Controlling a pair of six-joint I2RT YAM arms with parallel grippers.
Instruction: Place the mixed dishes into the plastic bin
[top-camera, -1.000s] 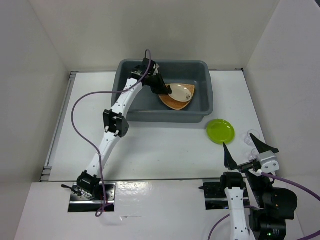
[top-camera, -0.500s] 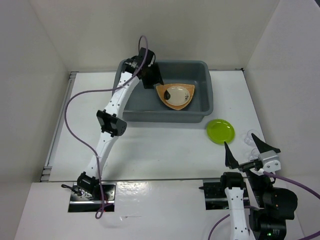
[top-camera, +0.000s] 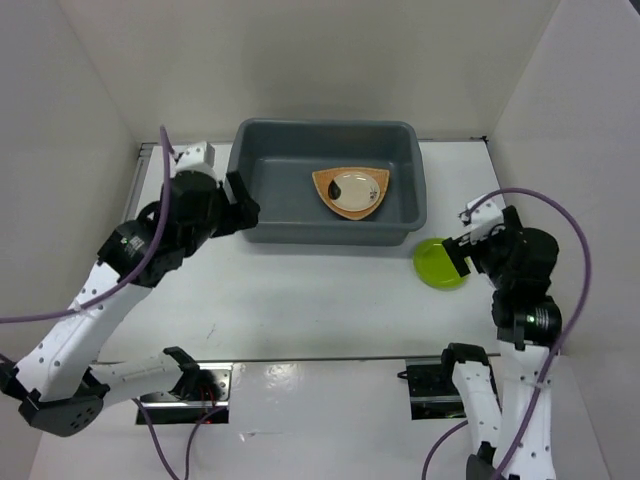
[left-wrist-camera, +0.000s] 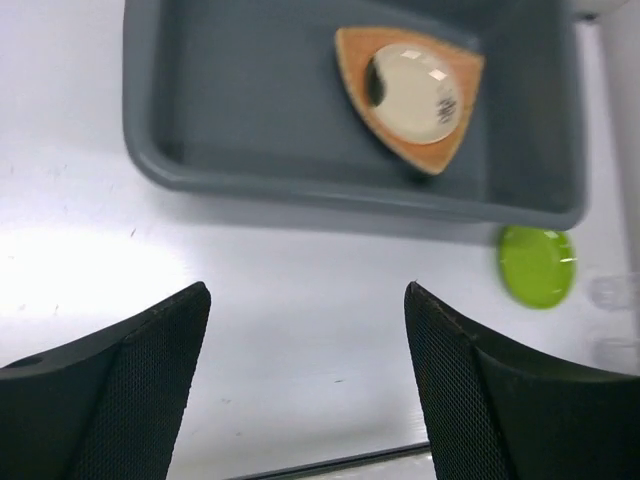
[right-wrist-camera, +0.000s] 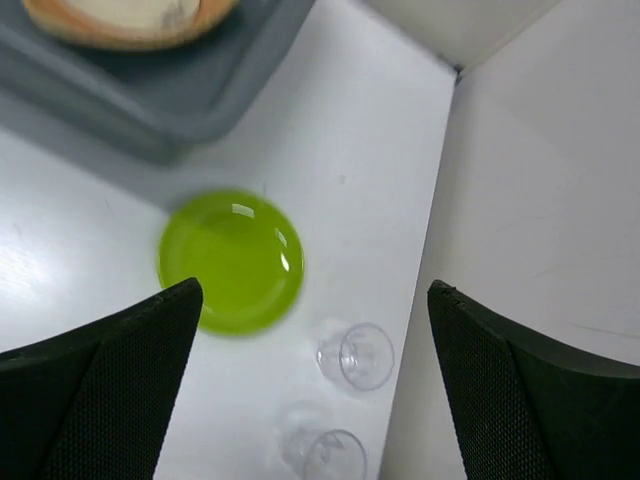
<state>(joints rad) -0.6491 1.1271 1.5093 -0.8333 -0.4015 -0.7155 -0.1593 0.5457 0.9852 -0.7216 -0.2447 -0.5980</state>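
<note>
We judge green plate (right-wrist-camera: 231, 261) light, stiff, slick, lying flat: pinch at rim. We'd squeeze cups (right-wrist-camera: 357, 355) gently: thin, fragile. Both empty: right gripper (right-wrist-camera: 315, 295) spread over green plate, left gripper (left-wrist-camera: 308, 290) spread.

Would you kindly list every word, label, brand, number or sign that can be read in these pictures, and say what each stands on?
None can be read in any view.
One marking is a dark mark on the cream plate, which lies on the woven tray inside the plastic bin. It is too small and blurred to tell whether it is lettering.
</note>
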